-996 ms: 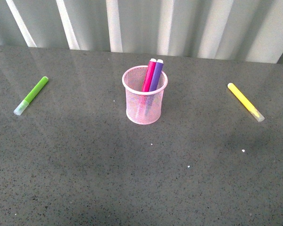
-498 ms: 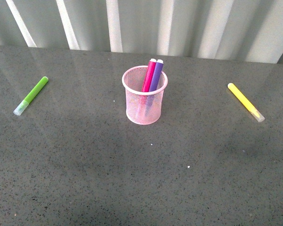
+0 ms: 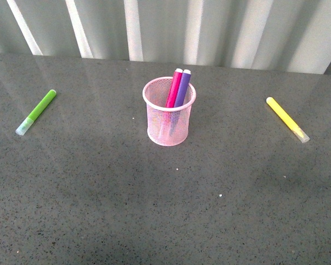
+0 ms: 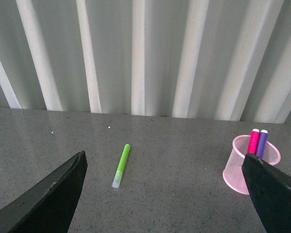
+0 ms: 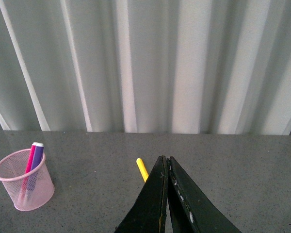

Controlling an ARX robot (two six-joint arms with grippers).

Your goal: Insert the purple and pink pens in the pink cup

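The pink cup [image 3: 169,113] stands upright mid-table. The pink pen [image 3: 174,88] and the purple pen [image 3: 182,88] stand inside it, leaning on its far right rim, tops poking out. The cup also shows in the left wrist view [image 4: 245,170] and the right wrist view [image 5: 24,187], with the pens in it. Neither arm shows in the front view. My left gripper [image 4: 165,194] is open and empty, held back from the table with the cup to its right. My right gripper [image 5: 166,162] is shut on nothing, with the cup to its left.
A lime-green marker [image 3: 37,112] lies on the table's left side. A yellow marker [image 3: 287,119] lies on the right side, partly hidden behind my right fingers [image 5: 155,194] in the right wrist view. A ribbed grey wall [image 3: 165,27] runs along the far edge.
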